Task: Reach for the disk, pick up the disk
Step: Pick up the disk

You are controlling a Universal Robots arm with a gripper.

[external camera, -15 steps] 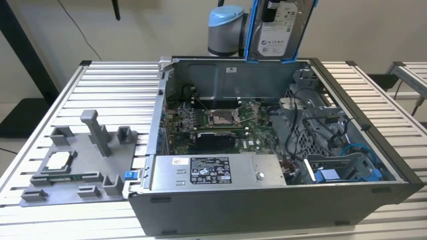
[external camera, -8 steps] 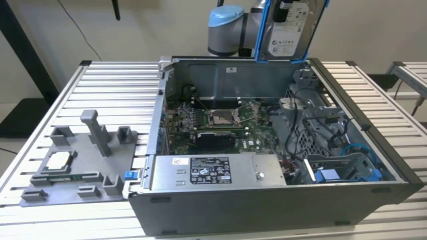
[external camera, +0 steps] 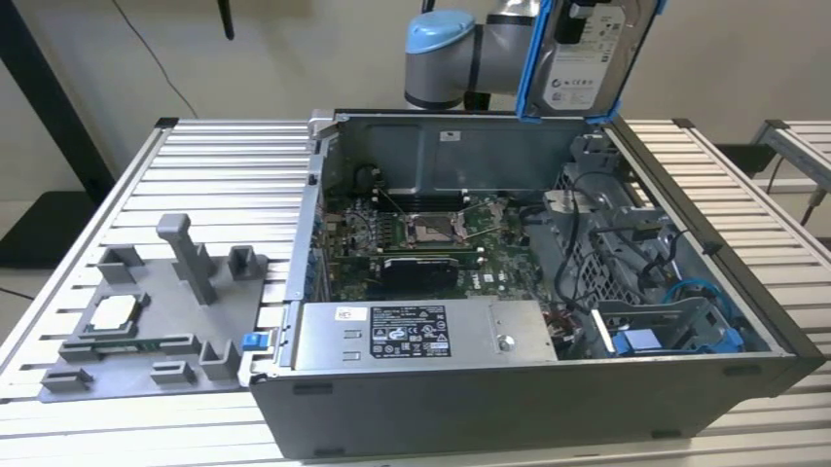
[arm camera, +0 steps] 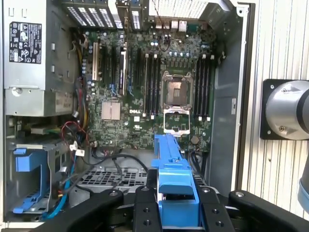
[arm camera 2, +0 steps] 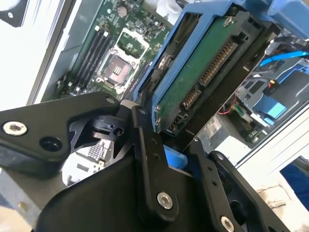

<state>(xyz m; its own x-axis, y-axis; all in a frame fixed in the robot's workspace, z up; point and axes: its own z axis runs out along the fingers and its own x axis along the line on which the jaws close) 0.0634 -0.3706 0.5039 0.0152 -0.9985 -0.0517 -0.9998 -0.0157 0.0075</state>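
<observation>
On the exterior view's left, a grey tray (external camera: 150, 331) with small parts lies on the slatted counter (external camera: 221, 165). In the middle sits the open computer case (external camera: 520, 389), with its green board (external camera: 429, 238) showing. High above the case's back wall, the arm (external camera: 454, 53) holds the disk (external camera: 591, 53) upright in the air. In both wrist views, the black fingers (arm camera 2: 145, 159) are shut tight on the disk's blue frame (arm camera: 176, 193), well apart from the board.
</observation>
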